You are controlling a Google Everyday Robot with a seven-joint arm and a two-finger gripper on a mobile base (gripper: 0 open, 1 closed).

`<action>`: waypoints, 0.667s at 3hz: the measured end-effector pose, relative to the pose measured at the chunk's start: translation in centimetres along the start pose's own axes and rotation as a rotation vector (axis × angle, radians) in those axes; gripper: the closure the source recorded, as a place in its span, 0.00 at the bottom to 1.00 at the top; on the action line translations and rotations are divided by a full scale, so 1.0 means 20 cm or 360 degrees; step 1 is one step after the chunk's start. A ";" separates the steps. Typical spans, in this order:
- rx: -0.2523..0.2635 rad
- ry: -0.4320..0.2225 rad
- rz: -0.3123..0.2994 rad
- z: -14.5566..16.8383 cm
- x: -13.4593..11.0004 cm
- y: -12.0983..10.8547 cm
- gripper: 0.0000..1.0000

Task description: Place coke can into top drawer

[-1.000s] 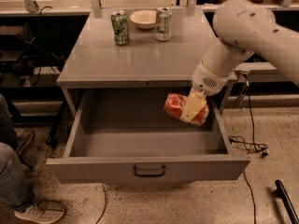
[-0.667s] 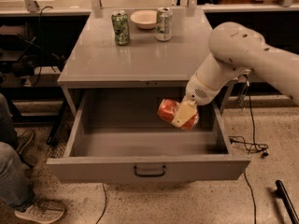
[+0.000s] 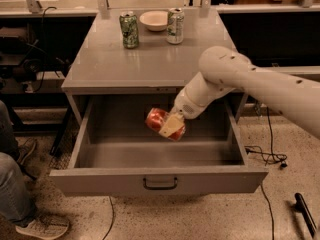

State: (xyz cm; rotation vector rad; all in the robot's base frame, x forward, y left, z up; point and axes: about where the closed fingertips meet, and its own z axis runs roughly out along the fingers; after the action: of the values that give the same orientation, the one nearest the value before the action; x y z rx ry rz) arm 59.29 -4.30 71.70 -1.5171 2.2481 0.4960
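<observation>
**Coke can pinched in the claw over the open top drawer**

Drawer first: the top drawer (image 3: 159, 181) stands pulled out from under the counter (image 3: 140, 66), its front panel and dark handle (image 3: 160, 184) towards my camera. My claw (image 3: 170, 126) sits inside the drawer's opening, a little right of its middle and nearer its back wall than its front panel. It is pinching the coke can (image 3: 156, 118), with one pale finger (image 3: 171, 124) laid across the red side of the can. The can is tipped well over, one end pointing towards the drawer's left wall. I cannot tell whether it touches the drawer floor or hangs just above it. The white arm (image 3: 250, 79) reaches in across the drawer's right side.

Behind the drawer, on the far part of the counter, I see a green can (image 3: 129, 29), a shallow bowl (image 3: 154, 20) and a white-green can (image 3: 175, 26) in a row, all upright. A black cable (image 3: 270, 156) lies on the floor right of the drawer, and a person's leg and shoe (image 3: 35, 226) show to its left.
</observation>
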 end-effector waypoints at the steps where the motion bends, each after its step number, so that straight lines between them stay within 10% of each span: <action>1: -0.0063 -0.0015 -0.0014 0.18 -0.06 0.03 0.61; 2: -0.0109 -0.0001 0.0003 0.33 -0.06 0.05 0.39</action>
State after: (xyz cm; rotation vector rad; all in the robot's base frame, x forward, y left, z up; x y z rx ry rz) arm 59.64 0.24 66.77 -1.5482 2.2537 0.5793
